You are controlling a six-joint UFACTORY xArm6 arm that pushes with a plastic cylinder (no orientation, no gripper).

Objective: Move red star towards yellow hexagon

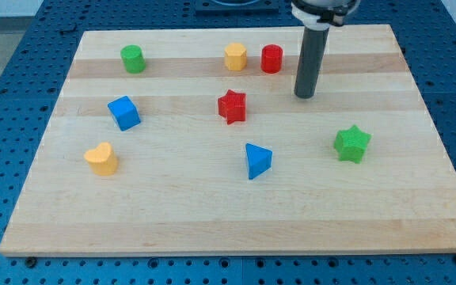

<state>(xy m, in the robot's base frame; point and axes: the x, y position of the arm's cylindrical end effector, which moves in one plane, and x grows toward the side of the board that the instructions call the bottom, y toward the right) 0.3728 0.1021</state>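
The red star [232, 106] lies near the middle of the wooden board. The yellow hexagon [236, 57] stands straight above it toward the view's top, with a gap between them. My tip [304, 96] rests on the board to the right of the red star and slightly higher in the view, well apart from it. It touches no block.
A red cylinder [271, 59] stands right next to the yellow hexagon on its right. A green cylinder [133, 59] is at top left, a blue cube [124, 112] and a yellow heart [101, 158] at left, a blue triangle [257, 161] below centre, a green star [352, 144] at right.
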